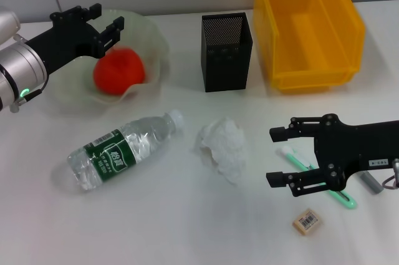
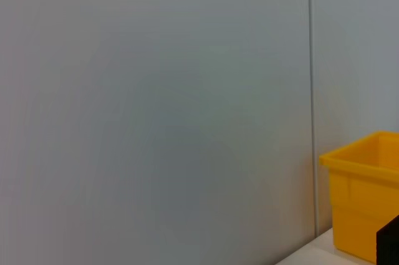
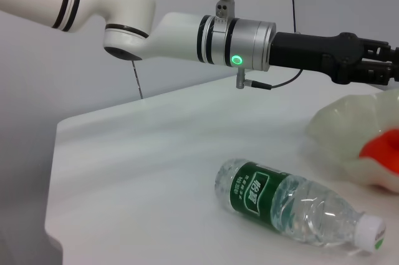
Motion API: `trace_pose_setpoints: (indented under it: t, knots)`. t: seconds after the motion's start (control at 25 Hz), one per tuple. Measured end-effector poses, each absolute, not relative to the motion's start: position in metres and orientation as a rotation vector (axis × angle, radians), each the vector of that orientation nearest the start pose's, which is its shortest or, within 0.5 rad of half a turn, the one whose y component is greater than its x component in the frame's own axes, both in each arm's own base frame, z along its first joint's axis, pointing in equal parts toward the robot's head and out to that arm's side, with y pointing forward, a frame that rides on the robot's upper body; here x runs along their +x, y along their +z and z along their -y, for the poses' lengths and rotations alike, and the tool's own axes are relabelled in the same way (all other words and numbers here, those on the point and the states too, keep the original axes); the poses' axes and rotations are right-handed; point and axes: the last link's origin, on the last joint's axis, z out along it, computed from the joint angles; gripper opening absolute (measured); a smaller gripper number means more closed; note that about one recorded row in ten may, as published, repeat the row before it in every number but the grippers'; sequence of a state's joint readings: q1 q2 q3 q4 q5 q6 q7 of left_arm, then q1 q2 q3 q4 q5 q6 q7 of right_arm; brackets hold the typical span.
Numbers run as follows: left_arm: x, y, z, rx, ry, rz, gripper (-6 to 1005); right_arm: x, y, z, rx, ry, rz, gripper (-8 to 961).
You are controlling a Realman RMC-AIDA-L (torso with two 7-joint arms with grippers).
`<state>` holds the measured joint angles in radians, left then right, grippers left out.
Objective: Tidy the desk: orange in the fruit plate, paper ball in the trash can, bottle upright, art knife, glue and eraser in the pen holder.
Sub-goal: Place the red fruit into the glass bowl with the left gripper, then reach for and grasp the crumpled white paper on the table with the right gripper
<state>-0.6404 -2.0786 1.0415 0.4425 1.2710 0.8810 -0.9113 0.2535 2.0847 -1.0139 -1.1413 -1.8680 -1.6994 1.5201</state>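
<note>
Nearest us on the worktop (image 1: 187,234) lies the eraser (image 1: 307,221), a small beige block with its barcode sticker up, close to the front edge toward the right. Just behind it we see the right gripper (image 1: 279,156), its black fingers spread apart and holding nothing, hovering low over a green-and-white pen-like tool (image 1: 315,174) that lies flat beneath it. A grey stick (image 1: 370,183) lies beside that tool, closer to the right edge.

Near the middle of the worktop we find the paper ball (image 1: 222,146), loose and touching nothing. Beside it, toward the left edge, the bottle (image 1: 118,151) lies on its side, cap pointing toward the paper ball.

Toward the back left, the orange (image 1: 119,71) sits inside the fruit plate (image 1: 153,40). The left gripper (image 1: 107,20) hangs over that plate, above the orange and apart from it, fingers open and empty.

At the back, the pen holder (image 1: 227,51) stands upright near the centre; we cannot tell what it holds. The trash can (image 1: 307,25) stands just beside it at the back right.
</note>
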Motion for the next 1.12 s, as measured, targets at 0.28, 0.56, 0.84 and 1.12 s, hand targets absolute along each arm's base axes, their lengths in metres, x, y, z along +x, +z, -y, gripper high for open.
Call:
trace_pose_setpoints:
  t: [0.28, 0.56, 0.84, 1.12]
  knots:
    - [-0.243, -0.019, -0.417, -2.216, -0.609, 0.414, 568, 0.249, 0.028, -0.276, -2.882, 0.56, -0.413, 826]
    - [-0.228, -0.009, -0.397, -2.326, -0.777, 0.357, 792, 0.257, 0.036, -0.276, -2.835, 0.549, -0.426, 826]
    - [-0.201, -0.003, -0.364, -2.555, -0.846, 0.222, 843, 0.265, 0.038, -0.276, -2.818, 0.492, -0.437, 826]
    - [-0.199, 0.002, -0.321, -2.809, -0.913, 0.159, 841, 0.261, 0.047, -0.286, -2.805, 0.406, -0.5, 826]
